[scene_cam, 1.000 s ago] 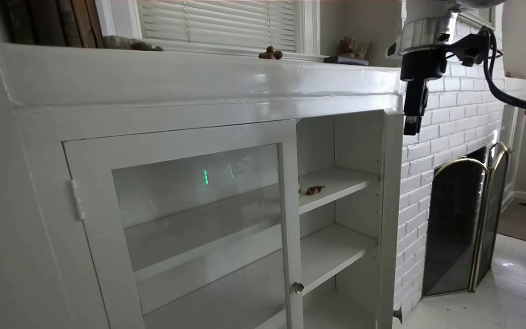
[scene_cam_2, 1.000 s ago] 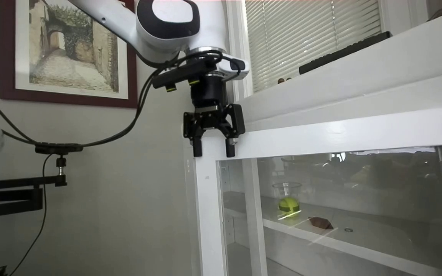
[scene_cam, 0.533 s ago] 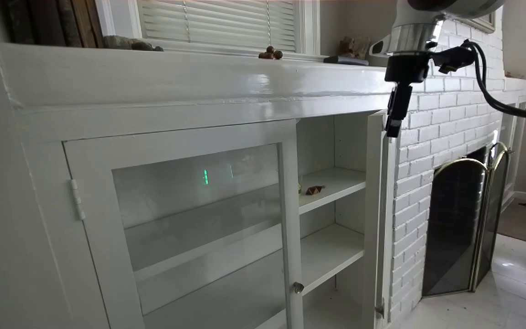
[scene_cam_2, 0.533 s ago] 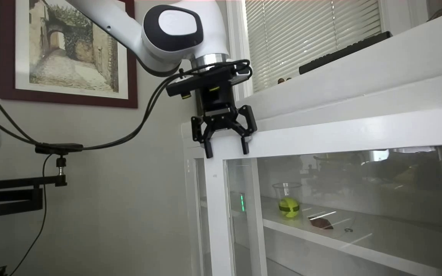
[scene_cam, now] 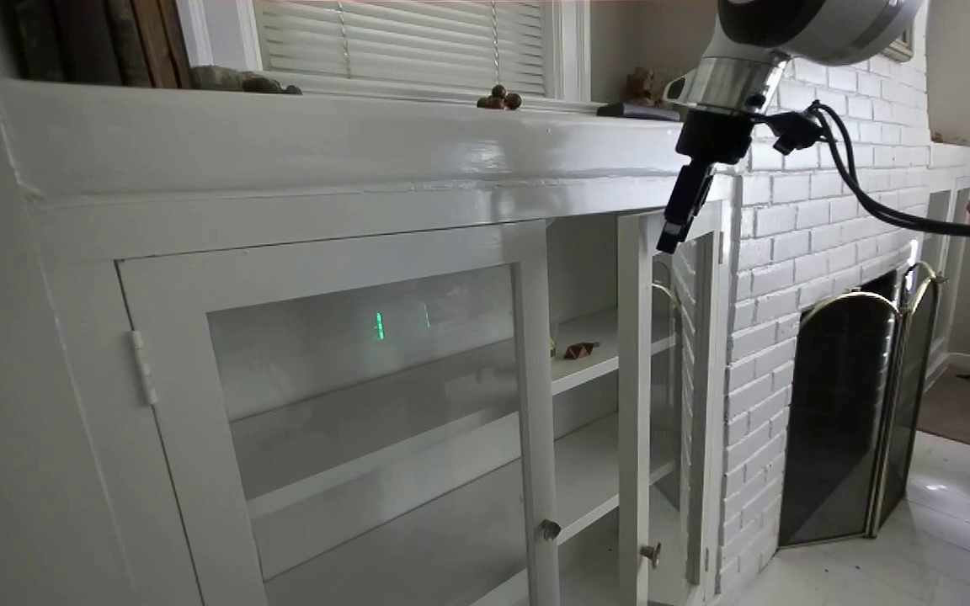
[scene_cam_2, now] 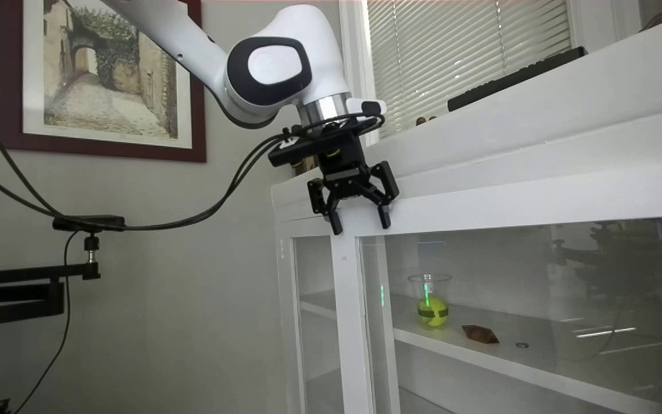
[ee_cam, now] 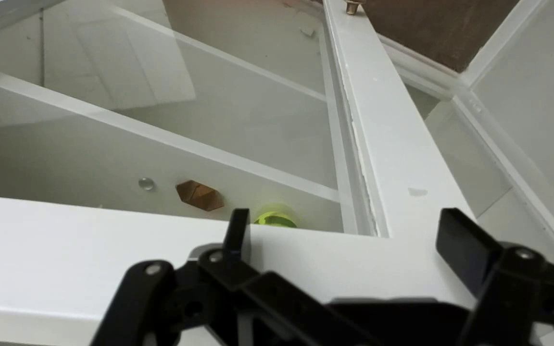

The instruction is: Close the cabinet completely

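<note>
The white built-in cabinet stands in front of me, next to white brickwork. Its glass-paned door on the brick side is ajar. I have my gripper, spread wide, at that door's upper free corner; whether it touches the wood, I cannot tell. Through the door I see a clear cup holding a yellow-green ball, near a brown faceted block.
</note>
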`<act>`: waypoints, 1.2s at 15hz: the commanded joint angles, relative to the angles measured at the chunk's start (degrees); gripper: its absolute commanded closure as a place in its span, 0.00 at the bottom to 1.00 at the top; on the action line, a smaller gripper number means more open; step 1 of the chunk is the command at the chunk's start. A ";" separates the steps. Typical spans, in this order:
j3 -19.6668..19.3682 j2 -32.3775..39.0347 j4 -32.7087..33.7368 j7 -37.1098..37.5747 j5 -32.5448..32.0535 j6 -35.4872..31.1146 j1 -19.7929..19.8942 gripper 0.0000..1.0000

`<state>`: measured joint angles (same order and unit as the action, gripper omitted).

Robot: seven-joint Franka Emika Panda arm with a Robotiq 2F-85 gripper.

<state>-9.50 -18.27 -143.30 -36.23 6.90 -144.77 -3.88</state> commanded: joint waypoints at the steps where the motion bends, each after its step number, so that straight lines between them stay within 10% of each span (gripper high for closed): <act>1: 0.25 3.38 1.79 3.80 4.61 -4.93 -1.38 0.00; 15: 0.29 15.34 9.31 6.95 17.84 -21.20 -4.61 0.00; 18: 2.85 15.84 8.80 20.40 7.14 -14.06 0.49 0.00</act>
<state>-9.11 -4.55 -136.06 -27.12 21.74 -163.92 -7.63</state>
